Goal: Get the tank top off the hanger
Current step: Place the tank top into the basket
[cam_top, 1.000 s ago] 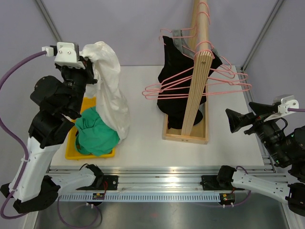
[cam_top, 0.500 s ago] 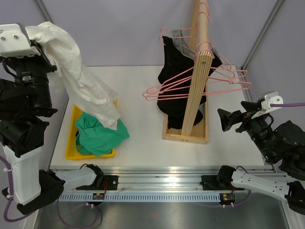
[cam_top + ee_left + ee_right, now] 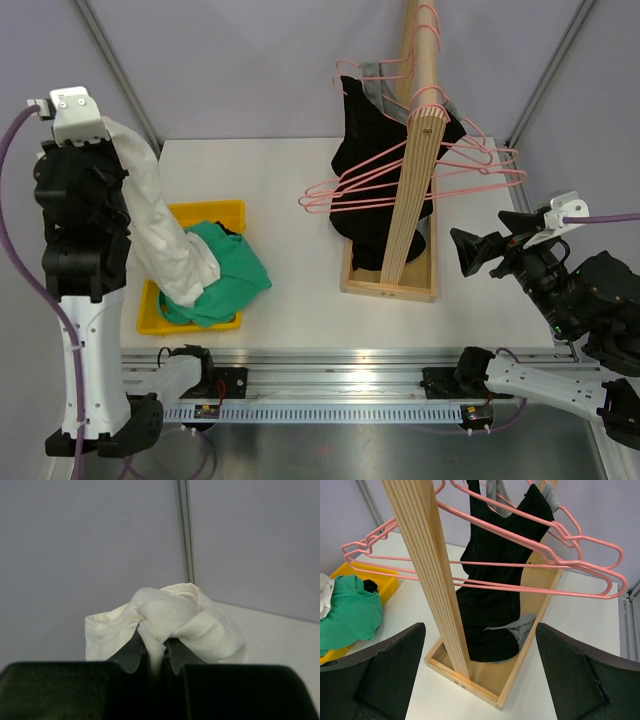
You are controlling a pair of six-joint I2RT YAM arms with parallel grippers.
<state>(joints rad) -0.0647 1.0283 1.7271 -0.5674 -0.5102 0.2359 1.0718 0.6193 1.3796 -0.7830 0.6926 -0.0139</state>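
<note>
My left gripper (image 3: 103,150) is shut on a white tank top (image 3: 160,235), which hangs from it down to the yellow bin (image 3: 215,212). In the left wrist view the white cloth (image 3: 185,620) is bunched and pinched between the closed jaws of my left gripper (image 3: 154,655). Pink hangers (image 3: 400,182) hang on the wooden rack (image 3: 415,170); one holds a black tank top (image 3: 365,150). My right gripper (image 3: 478,252) is open and empty to the right of the rack. In the right wrist view my right gripper (image 3: 480,680) faces the rack post (image 3: 432,575) and the black top (image 3: 495,580).
A green garment (image 3: 225,275) lies in the yellow bin and spills over its right edge, with the white top's lower end on it. A grey garment (image 3: 520,625) hangs on the rack behind the black top. Frame poles stand at the back corners.
My left arm has moved left and slightly down, lowering the white tank top so its lower end rests on the green garment. My right gripper has shifted slightly left.
</note>
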